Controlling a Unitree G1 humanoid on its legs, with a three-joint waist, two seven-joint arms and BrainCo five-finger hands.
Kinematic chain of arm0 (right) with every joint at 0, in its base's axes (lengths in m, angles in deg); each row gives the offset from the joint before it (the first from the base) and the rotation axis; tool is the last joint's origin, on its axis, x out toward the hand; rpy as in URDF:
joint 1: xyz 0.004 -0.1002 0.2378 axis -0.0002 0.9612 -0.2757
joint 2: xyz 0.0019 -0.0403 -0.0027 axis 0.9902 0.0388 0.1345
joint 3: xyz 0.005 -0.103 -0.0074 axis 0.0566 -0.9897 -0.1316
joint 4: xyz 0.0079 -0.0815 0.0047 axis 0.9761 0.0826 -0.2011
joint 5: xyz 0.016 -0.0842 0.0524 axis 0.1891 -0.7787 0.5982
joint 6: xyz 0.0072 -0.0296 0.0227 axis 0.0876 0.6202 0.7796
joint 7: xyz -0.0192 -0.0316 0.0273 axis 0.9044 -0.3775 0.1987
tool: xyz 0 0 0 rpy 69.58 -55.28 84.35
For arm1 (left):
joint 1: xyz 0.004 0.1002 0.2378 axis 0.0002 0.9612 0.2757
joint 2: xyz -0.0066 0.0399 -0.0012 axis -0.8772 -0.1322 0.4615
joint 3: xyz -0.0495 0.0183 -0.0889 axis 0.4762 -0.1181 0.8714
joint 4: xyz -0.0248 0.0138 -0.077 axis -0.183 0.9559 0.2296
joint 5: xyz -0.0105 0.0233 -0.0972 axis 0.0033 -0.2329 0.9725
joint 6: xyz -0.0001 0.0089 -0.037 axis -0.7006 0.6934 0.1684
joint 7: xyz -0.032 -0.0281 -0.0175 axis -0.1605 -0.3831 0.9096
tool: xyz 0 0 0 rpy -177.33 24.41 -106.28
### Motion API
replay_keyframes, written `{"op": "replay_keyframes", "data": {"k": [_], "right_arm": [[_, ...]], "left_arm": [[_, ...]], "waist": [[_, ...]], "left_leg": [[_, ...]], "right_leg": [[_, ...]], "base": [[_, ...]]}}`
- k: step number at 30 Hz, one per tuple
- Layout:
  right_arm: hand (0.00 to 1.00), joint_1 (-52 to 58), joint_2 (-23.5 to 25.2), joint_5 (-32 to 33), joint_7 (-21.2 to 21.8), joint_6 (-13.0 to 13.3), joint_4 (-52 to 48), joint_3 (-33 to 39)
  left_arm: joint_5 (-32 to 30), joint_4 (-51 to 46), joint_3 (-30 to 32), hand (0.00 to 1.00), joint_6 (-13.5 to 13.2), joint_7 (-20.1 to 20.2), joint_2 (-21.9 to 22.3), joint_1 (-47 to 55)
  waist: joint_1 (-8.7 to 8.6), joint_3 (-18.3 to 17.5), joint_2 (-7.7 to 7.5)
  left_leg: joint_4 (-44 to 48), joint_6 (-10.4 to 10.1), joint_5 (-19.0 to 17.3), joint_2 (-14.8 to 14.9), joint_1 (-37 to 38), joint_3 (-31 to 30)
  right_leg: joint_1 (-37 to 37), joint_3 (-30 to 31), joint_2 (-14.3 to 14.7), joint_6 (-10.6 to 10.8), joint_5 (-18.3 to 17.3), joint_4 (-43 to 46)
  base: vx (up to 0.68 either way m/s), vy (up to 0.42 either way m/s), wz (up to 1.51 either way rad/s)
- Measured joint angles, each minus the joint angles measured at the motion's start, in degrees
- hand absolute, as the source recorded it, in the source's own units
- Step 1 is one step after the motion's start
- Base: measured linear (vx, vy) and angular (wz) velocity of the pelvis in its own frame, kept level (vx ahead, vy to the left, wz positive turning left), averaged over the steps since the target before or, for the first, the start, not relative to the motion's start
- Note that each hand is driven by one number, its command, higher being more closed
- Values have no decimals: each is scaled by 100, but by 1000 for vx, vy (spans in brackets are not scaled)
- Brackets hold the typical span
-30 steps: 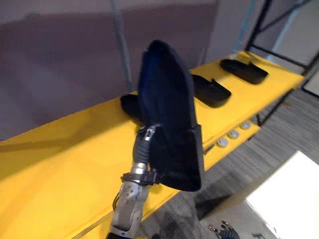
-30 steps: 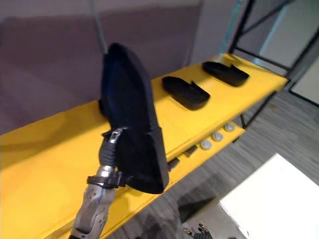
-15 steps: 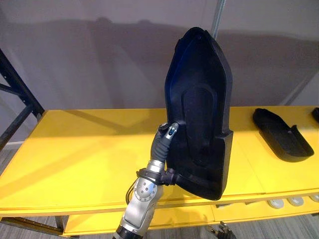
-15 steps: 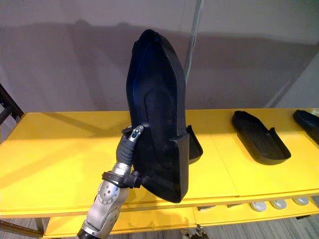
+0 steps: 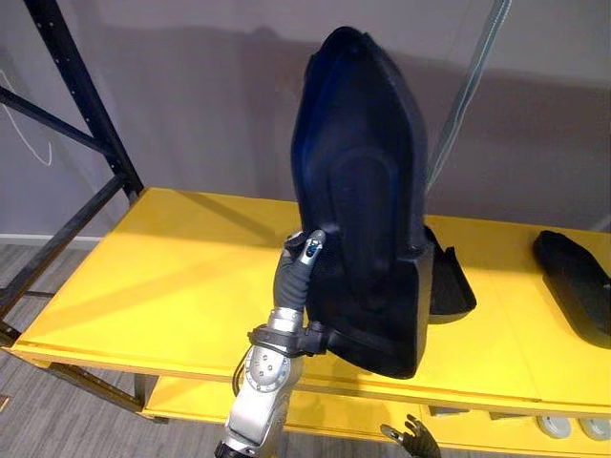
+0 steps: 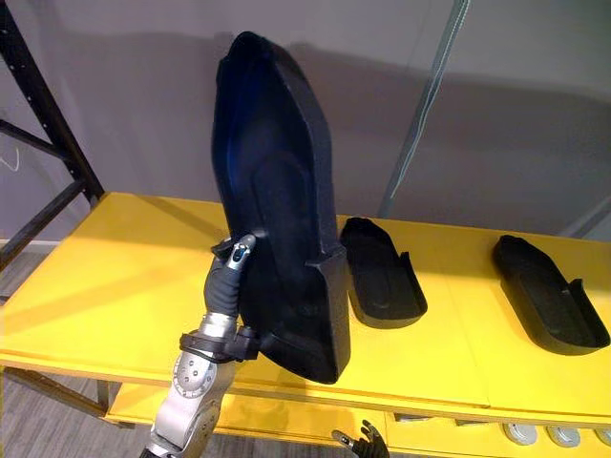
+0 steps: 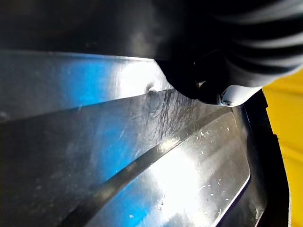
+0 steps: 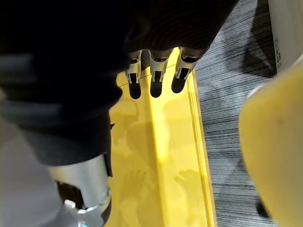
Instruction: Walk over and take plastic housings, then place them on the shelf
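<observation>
No text, label, number or sign showing legibly anywhere. Plastic housing (image 5: pixel 368 191) gripped in left hand (image 5: pixel 296 265) showing plain dark moulding (glossy sheen and fine scratches, no print). Yellow shelf (image 5: pixel 162 286) beyond hand showing plain paint.

Even overhead light brightens the yellow shelf (image 5: pixel 172 286). Blue-white glare streaks the housing (image 7: pixel 142 179); its soft shadow darkens the wall (image 6: pixel 382 105).

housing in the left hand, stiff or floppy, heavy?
Likely stiff: the housing stands tall without sagging, held near its base by the left hand. Probably light: one hand carries it, and it's a hollow shell. Its glossy surface may slip.
</observation>
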Motion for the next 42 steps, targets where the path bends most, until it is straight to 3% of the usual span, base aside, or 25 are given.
{"op": "replay_keyframes", "data": {"k": [2,3,4,5,6,7,9,13,15,16,17,18,20,22,25,32,42], "right_arm": [[0,-117,-193,-101,-3,-13,326,44],[0,-117,-243,-110,-10,-13,350,54],[0,-113,-397,-121,-38,-19,431,201],[0,-124,-462,-121,-47,-24,484,286],[0,-218,-370,-121,-56,-26,692,372],[0,-245,-265,-103,-58,-28,737,432],[0,-247,-155,-105,-58,-22,750,463],[0,-420,-32,-98,-59,-14,761,428],[0,-514,-36,-62,-38,-15,729,361],[0,-529,-43,-63,-36,-17,699,351],[0,-496,-43,-62,-32,-14,642,342],[0,-440,-52,-14,-32,6,619,340],[0,-439,-166,40,-23,26,632,297],[0,-453,-248,102,-9,91,621,283],[0,-438,-261,134,5,96,637,268],[0,-415,-262,133,5,97,678,261],[0,-316,-276,129,46,98,789,269]], "left_arm": [[20,139,111,100,-21,-54,-20,-17],[27,199,120,100,-46,-93,-21,-30],[29,426,110,100,-68,-199,45,-100],[38,525,109,100,-72,-243,47,-122],[81,734,183,100,-74,-297,-60,-200],[131,820,231,100,-73,-335,-157,-227],[236,1008,317,100,-73,-416,-432,-294],[223,1024,321,100,-194,-404,-575,-522],[7,1257,320,100,-183,-386,-583,-586],[-35,1352,333,100,-170,-386,-582,-584],[-97,1484,345,100,-131,-388,-575,-579],[-209,1535,377,100,-68,-385,-550,-577],[-337,1530,472,100,-66,-375,-436,-583],[-455,1530,538,100,-5,-341,-379,-582],[-451,1529,710,100,22,-310,-377,-565],[-483,1680,1001,100,57,-268,-498,-557],[-1489,2261,1237,100,492,-513,-810,-1002]], "waist": [[-144,-57,34],[-197,-84,59],[-328,-196,259],[-351,-258,352],[-494,-254,272],[-505,-237,151],[-508,-210,93],[-366,-171,101],[-321,-127,189],[-317,-65,239],[-319,-39,214],[-344,-39,212],[-415,-38,266],[-454,-29,400],[-461,-17,397],[-492,-62,414],[-464,-348,477]], "left_leg": [[-352,19,92,405,133,-101],[-579,4,226,456,181,-119],[-1345,-31,1162,525,346,-295],[-1535,-520,990,434,381,-407],[-1708,-926,718,217,367,-424],[-1671,-921,719,96,334,-448],[-1328,-820,531,68,110,-569],[-115,-723,-113,250,-590,-514],[-76,-490,-253,323,-696,-188],[-171,-439,-208,320,-549,-147],[-346,-408,-122,285,-358,-74],[-515,-414,-44,205,-201,-43],[-661,-445,28,27,-158,-51],[-874,-439,203,-49,-82,-99],[-1232,-442,361,-71,205,-98],[-2192,-582,737,-118,799,74],[-2547,-568,1129,-110,1117,277]], "right_leg": [[-179,7,-451,301,49,48],[-252,2,-554,418,84,72],[-385,-77,-721,777,190,55],[-401,-81,-787,880,256,-23],[-258,-90,-960,851,539,-402],[-180,-97,-1046,854,717,-573],[17,-232,-995,924,1321,-970],[-279,-13,-941,1021,1557,-1021],[-650,445,-746,698,1645,-872],[-766,647,-569,939,1249,-372],[-877,912,-238,1129,550,384],[-904,1028,152,893,-133,824],[-821,852,212,513,-450,737],[-773,807,193,491,-439,684],[-580,816,221,472,-426,562],[-51,801,292,399,25,-325],[257,821,350,304,837,-939]], "base": [[-62,364,34],[9,547,50],[13,400,41],[62,710,57],[57,524,37],[55,682,35],[-12,338,18],[-105,238,-28],[-182,211,-72],[-68,106,-60],[-25,31,-30],[-13,-9,-12],[16,-64,12],[78,-45,19],[108,-43,1],[87,38,-4],[27,58,-7]]}}
